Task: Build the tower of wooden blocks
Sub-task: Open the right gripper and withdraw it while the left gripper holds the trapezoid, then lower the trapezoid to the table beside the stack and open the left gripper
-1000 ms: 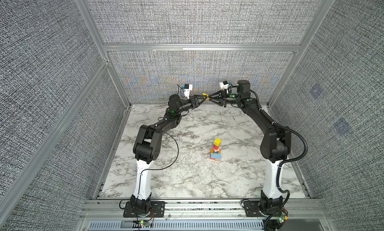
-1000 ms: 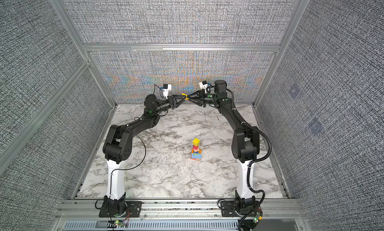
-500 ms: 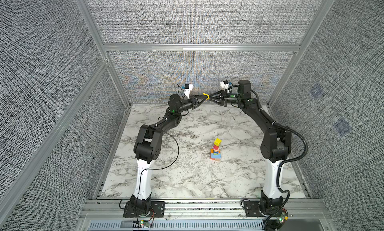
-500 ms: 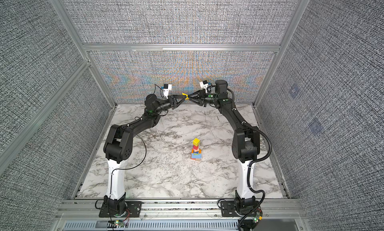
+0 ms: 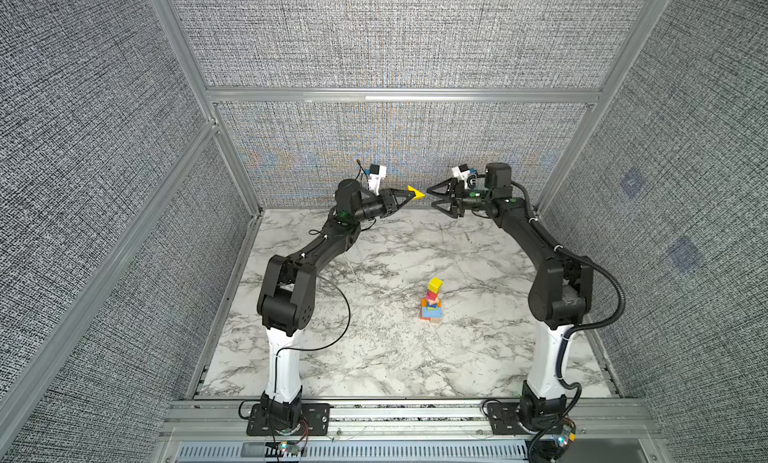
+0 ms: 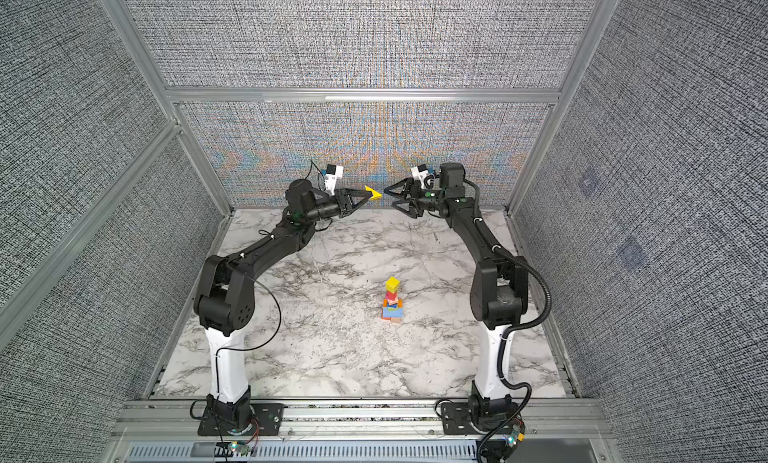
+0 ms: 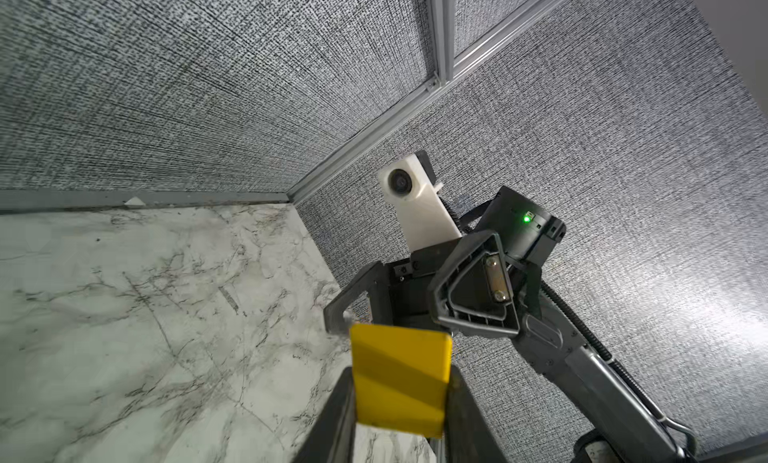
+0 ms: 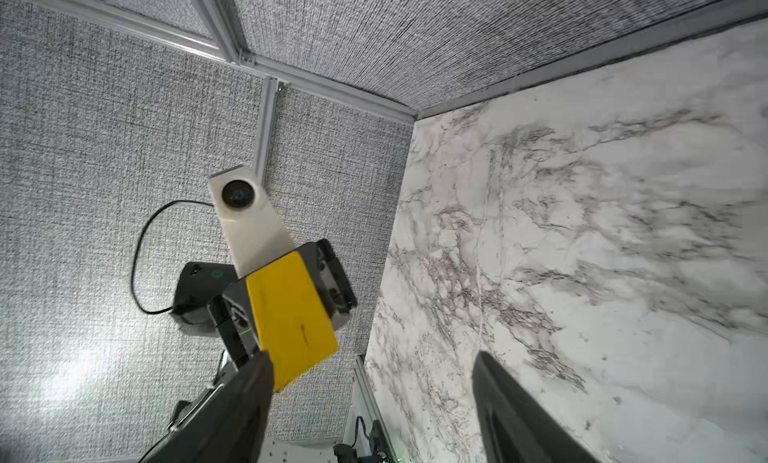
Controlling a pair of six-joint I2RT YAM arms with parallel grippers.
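Note:
High over the back of the table, my left gripper (image 5: 409, 194) (image 7: 401, 398) is shut on a yellow wedge-shaped wood block (image 5: 416, 192) (image 6: 372, 192) (image 7: 401, 382) (image 8: 291, 315). My right gripper (image 5: 430, 197) (image 6: 389, 198) (image 8: 372, 357) faces it, open wide with nothing between its jaws. A small gap separates it from the block in both top views. The tower (image 5: 432, 301) (image 6: 392, 301) stands on the table right of centre. It is a narrow stack of coloured blocks with a yellow cube (image 5: 435, 285) on top, far below both grippers.
The white marble table (image 5: 374, 348) is enclosed by grey mesh walls (image 5: 395, 149) on three sides. The back wall is close behind the raised grippers. A black cable (image 5: 340, 315) loops beside the left arm's elbow.
Both grippers met at the yellow block before. The right gripper has since opened wide and let go of it. The left gripper now holds the block alone. The tower has not changed.

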